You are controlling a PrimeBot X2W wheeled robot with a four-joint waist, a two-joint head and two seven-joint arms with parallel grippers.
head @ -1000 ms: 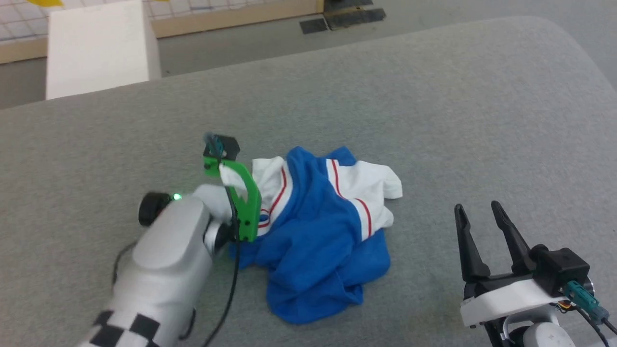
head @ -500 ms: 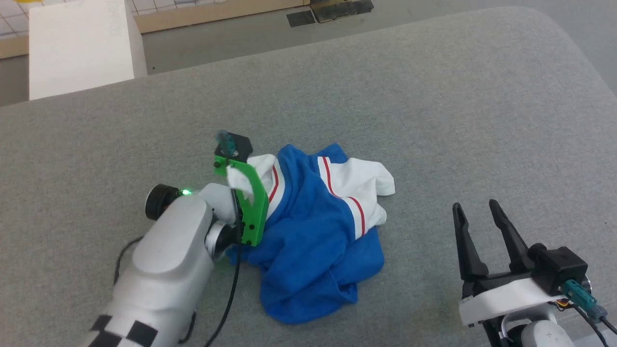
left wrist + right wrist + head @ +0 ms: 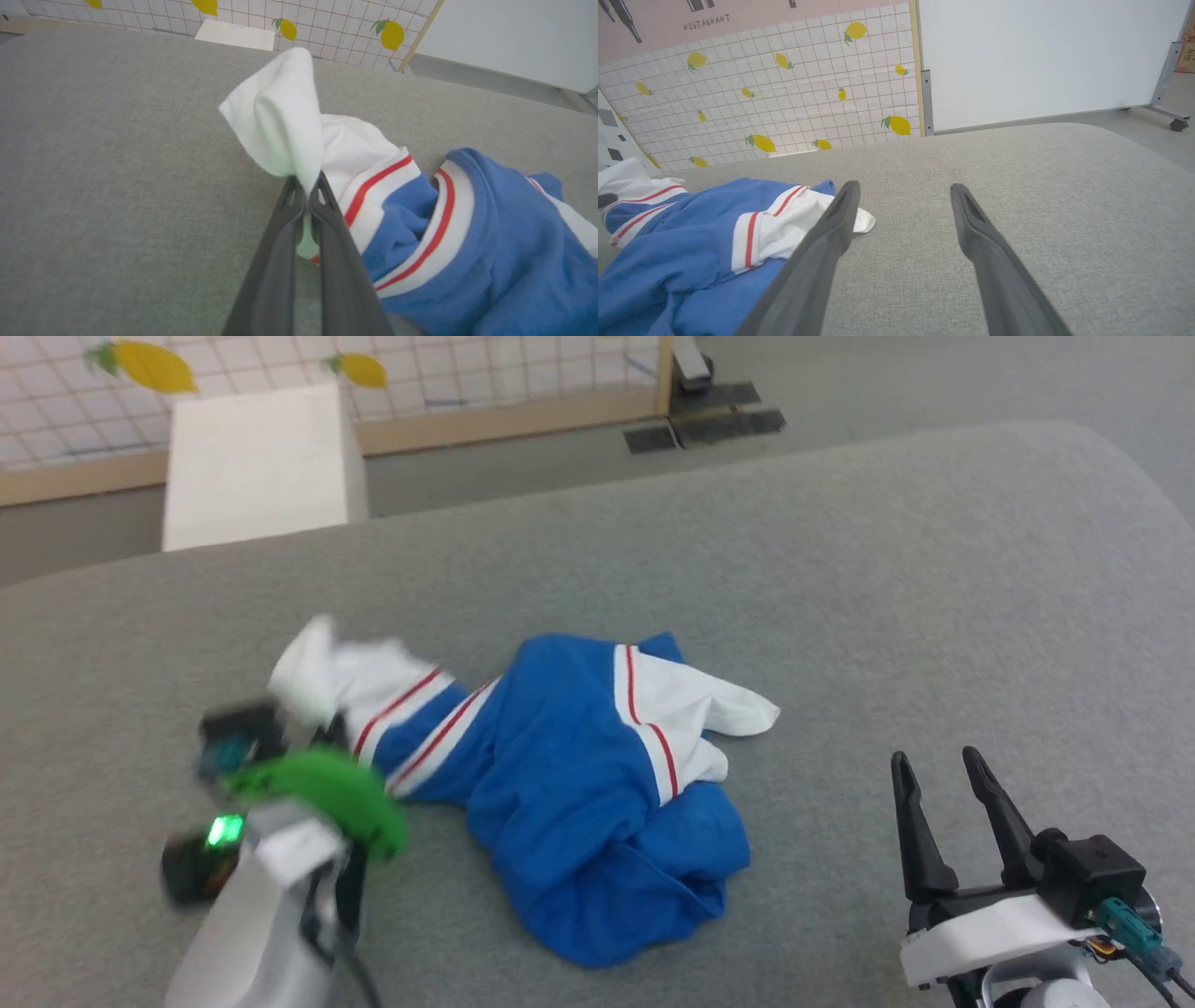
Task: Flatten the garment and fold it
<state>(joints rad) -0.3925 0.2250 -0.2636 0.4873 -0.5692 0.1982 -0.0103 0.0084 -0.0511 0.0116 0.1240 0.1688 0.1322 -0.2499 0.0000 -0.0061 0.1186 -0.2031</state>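
Fingers [image 3: 913,831] of right gripper [image 3: 936,761] spread, empty, right of garment [image 3: 569,784] | left gripper [image 3: 308,186] pinching 1 white sleeve [image 3: 280,121] at garment's left end | garment crumpled on grey pad [image 3: 934,569], long axis left-right | other sleeve [image 3: 709,705] nearer right gripper

A: What do we log against a second ago?
B: Left gripper [image 3: 306,186] has swung out to our left, off the shirt [image 3: 579,784], taking the pinched sleeve [image 3: 327,677] along. It shows blurred in the head view.
A: And the cloth?
B: That sleeve was bunched against the blue. Now it trails leftward, with its stripes [image 3: 397,700] drawn out straight, so the shirt lies longer on that side.
A: Anything else?
B: Head camera shifted, so we see the box [image 3: 257,462] further right.
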